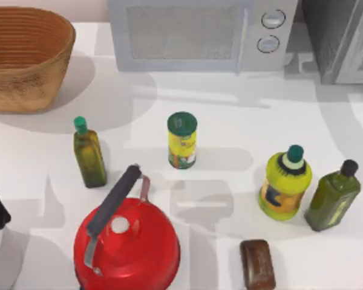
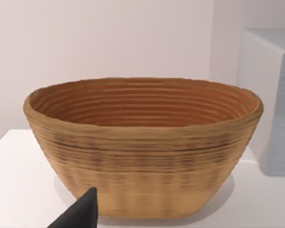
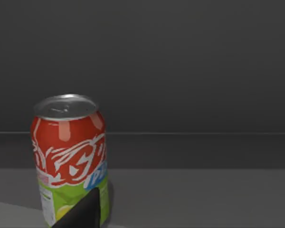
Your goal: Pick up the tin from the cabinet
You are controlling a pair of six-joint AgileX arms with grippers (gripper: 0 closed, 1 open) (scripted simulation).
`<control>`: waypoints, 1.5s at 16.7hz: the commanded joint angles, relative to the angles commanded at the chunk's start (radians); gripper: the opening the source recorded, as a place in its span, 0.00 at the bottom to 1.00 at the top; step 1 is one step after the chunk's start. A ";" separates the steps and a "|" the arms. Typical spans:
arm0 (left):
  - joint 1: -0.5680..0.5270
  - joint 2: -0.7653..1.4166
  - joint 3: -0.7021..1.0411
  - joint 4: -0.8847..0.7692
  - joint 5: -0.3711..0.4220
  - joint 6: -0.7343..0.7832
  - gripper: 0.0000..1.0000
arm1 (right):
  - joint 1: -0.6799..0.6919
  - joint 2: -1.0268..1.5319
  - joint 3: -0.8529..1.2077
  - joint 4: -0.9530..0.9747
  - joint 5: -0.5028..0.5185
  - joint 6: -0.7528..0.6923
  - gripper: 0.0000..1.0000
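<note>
Inside the cabinet (image 3: pixel 180 71), seen from the right wrist, the tin (image 3: pixel 69 159) stands upright on the dark floor, a red-and-green drink can with a silver lid, in front of the cabinet's plain back wall. One dark fingertip (image 3: pixel 83 211) of the right tool overlaps the base of the tin; I cannot tell whether that tool is open or closed, nor whether it touches the tin.

From above, the cabinet (image 1: pixel 342 39) sits at the far right corner of the white worktop (image 1: pixel 230 121), just beside the white microwave (image 1: pixel 199 33). Left of the microwave, at the far left corner, is a woven basket (image 1: pixel 24 57). In front of the microwave, well apart from it, a yellow canister with a green lid (image 1: pixel 182 140) stands upright. Left of that canister is a small green oil bottle (image 1: pixel 89 154), and nearer than both lies a red kettle with a dark handle (image 1: pixel 126 241). Right of the canister stand a yellow bottle with a green cap (image 1: pixel 285 184) and, just beside it, a dark green bottle with a black cap (image 1: pixel 334 196). Near the front edge, right of the kettle, lies a brown block (image 1: pixel 258 263).

From the left wrist, the basket (image 2: pixel 142 147) stands close ahead with the microwave's side (image 2: pixel 270 99) beyond it, and one dark fingertip (image 2: pixel 80 213) of the left tool shows; whether it is open or closed I cannot tell.
</note>
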 joint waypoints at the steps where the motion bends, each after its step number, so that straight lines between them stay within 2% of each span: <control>1: 0.000 0.000 0.000 0.000 0.000 0.000 1.00 | -0.004 -0.004 -0.003 0.002 -0.001 0.000 1.00; 4: 0.000 0.000 0.000 0.000 0.000 0.000 1.00 | 0.027 0.013 -0.008 0.023 0.030 -0.001 1.00; 12: 0.000 0.000 0.000 0.000 0.000 0.000 1.00 | 0.218 0.102 -0.054 0.163 0.228 -0.005 1.00; 18: 0.000 0.000 0.000 0.000 0.000 0.000 1.00 | 0.211 0.116 -0.038 0.162 0.220 -0.005 1.00; 25: 0.000 0.000 0.000 0.000 0.000 0.000 1.00 | 0.149 0.300 0.135 0.171 0.162 -0.004 1.00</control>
